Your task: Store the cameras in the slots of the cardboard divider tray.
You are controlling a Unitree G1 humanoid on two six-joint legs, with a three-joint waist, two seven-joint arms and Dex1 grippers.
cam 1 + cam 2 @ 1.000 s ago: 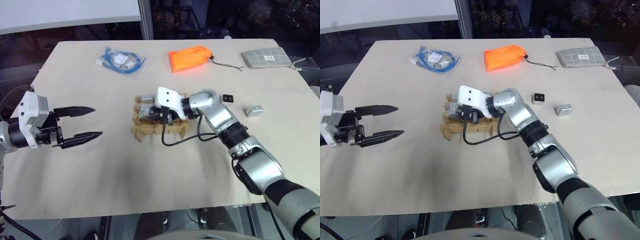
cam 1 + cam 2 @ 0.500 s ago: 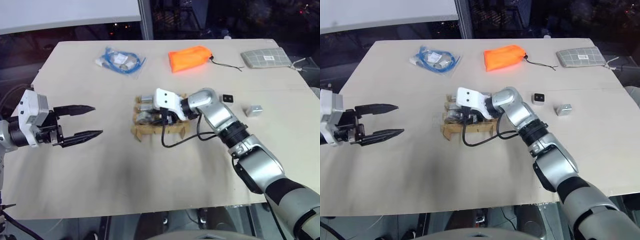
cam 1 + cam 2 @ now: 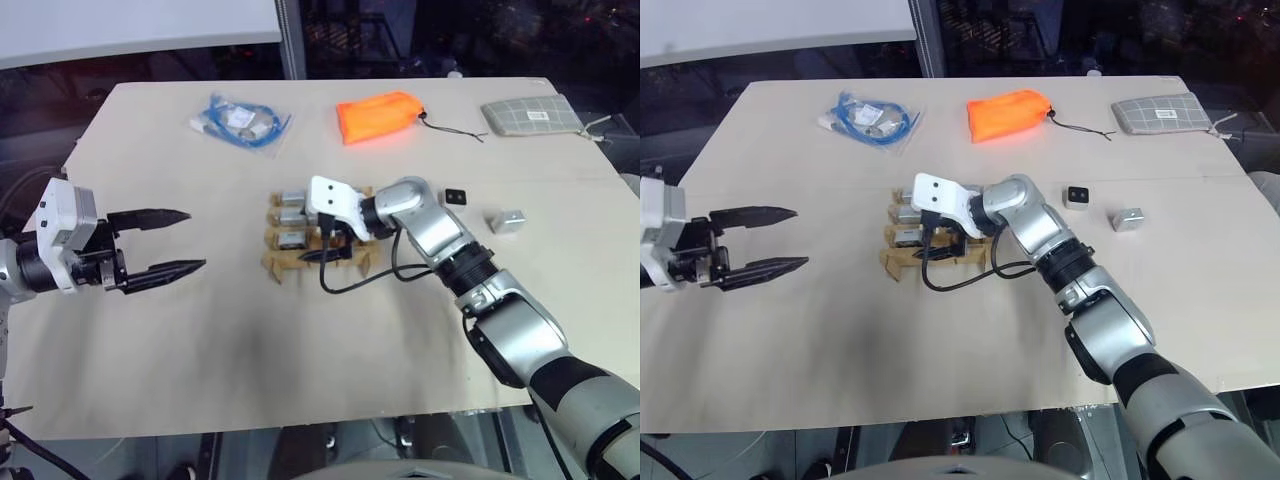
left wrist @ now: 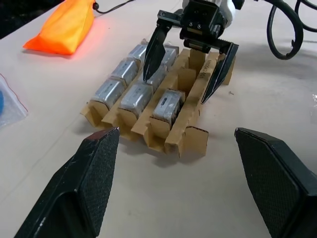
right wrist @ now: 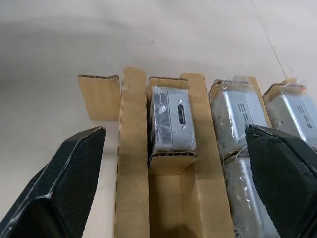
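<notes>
— Near the centre of the head view, what sat on the surface (image 3: 200,350)?
— The cardboard divider tray (image 3: 318,262) lay there, with silver-grey cameras (image 4: 137,94) packed into its slots. 1 camera (image 5: 173,121) stood in an end slot of the nearest column, and the slot next to it in that column was empty.
— And the right claw (image 4: 184,72)?
— It hung just above the tray, its black fingers spread wide, straddling that column and gripping nothing.
— What about the left claw (image 3: 158,242)?
— At the left edge of the frame, well apart from the tray, with its fingers apart and empty.
— Were any cameras outside the tray?
— 2 loose cameras lay right of the tray: 1 showing its black face (image 3: 456,197), 1 silver block (image 3: 508,221) further right.
— Anything else?
— At the top of the frame, a bag of blue cable (image 3: 240,122), an orange pouch (image 3: 380,117) and a grey checked pouch (image 3: 532,115).
</notes>
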